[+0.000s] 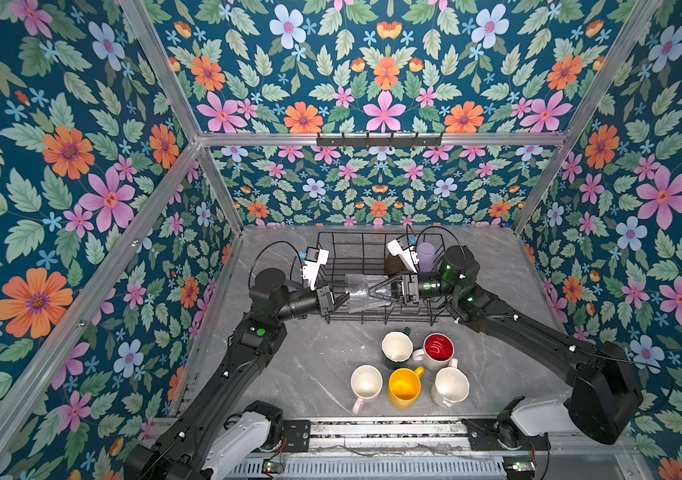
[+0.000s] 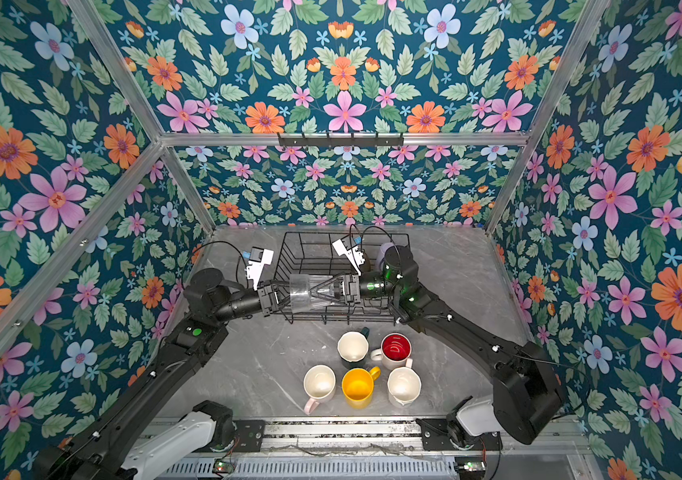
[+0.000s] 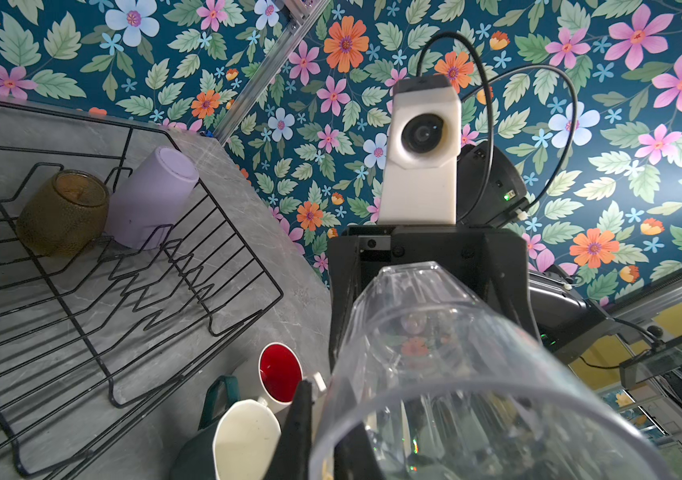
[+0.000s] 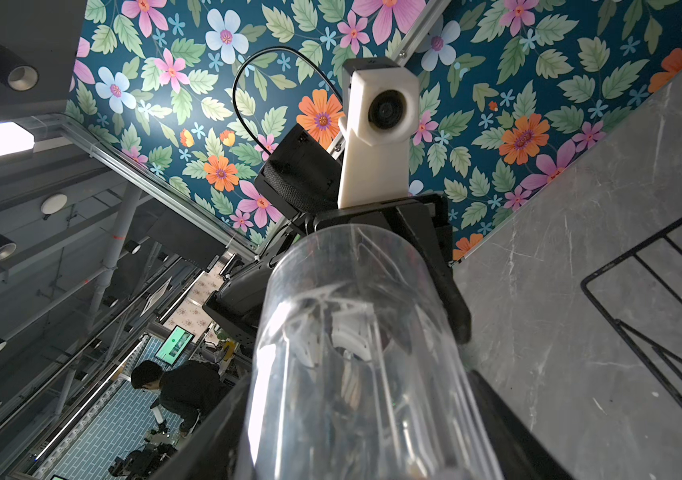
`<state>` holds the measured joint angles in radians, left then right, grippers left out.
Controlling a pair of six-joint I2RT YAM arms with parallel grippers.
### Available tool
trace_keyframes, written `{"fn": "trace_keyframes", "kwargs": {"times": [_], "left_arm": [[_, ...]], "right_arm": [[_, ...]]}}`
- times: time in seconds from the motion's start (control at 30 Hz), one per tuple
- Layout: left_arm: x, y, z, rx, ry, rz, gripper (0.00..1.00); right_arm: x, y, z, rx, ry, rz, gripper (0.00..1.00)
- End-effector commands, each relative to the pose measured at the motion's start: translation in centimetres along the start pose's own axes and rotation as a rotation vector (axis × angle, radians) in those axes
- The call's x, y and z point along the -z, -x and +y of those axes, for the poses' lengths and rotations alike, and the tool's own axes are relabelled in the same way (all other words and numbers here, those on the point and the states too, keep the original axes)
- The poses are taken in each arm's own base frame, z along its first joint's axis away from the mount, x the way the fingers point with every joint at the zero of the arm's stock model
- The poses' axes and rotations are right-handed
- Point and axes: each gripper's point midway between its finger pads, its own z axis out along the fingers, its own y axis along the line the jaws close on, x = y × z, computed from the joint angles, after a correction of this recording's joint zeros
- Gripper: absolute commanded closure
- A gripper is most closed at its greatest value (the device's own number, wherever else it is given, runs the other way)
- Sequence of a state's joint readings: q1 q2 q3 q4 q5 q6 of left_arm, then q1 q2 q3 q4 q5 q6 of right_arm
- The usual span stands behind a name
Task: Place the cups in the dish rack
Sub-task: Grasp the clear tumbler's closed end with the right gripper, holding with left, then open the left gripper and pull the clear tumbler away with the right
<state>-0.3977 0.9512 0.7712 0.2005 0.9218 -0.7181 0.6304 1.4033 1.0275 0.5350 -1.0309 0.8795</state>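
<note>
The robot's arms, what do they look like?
The left arm and right arm are chunky black tubes with round joints, green lights and white bases. The left gripper and right gripper are black with pointed fingers. Each carries a white camera block with a looping black cable.

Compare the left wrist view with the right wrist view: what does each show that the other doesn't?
Left wrist only: the lilac tumbler and olive-amber glass in the dish rack, plus the red-lined mug and dark green mug. Right wrist only: a person bent over outside the enclosure. Both: the clear glass close to the lens, the rack, and the other arm's wrist camera.
</note>
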Motion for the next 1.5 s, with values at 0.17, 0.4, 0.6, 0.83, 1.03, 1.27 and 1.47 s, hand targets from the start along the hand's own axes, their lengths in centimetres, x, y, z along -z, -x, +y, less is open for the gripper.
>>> {"fn": "trace_keyframes", "kwargs": {"times": [0.17,0.4,0.6,0.83,1.03,1.27,1.47], "left_arm": [[0.2,1.6,-0.1,-0.016,0.034,-0.069,0.93],[0.4,1.6,0.6,-0.003,0.062,-0.075,0.64],[0.7,1.7,0.6,-0.02,0.083,-0.075,0.32],[1.5,2.0,1.3,-0.063,0.159,-0.106,0.15],[3.4,3.1,3.9,-0.108,0.37,-0.187,0.09],[9.0,4.7,7.2,-0.15,0.722,-0.379,0.04],[11.1,5.3,7.2,-0.161,0.784,-0.484,0.0]], "right_arm": [[0.7,1.0,-2.3,-0.046,-0.163,-0.098,1.0],[1.3,1.8,-1.7,-0.034,-0.198,-0.128,1.0],[2.2,2.1,-1.6,-0.035,-0.235,-0.144,1.0],[3.9,2.3,-2.0,-0.046,-0.304,-0.161,1.0],[8.0,1.5,-3.1,-0.047,-0.536,-0.156,1.0],[13.2,-0.7,-3.9,-0.027,-0.868,-0.079,1.0],[16.9,-1.8,-5.6,-0.024,-1.103,-0.017,1.0]]}}
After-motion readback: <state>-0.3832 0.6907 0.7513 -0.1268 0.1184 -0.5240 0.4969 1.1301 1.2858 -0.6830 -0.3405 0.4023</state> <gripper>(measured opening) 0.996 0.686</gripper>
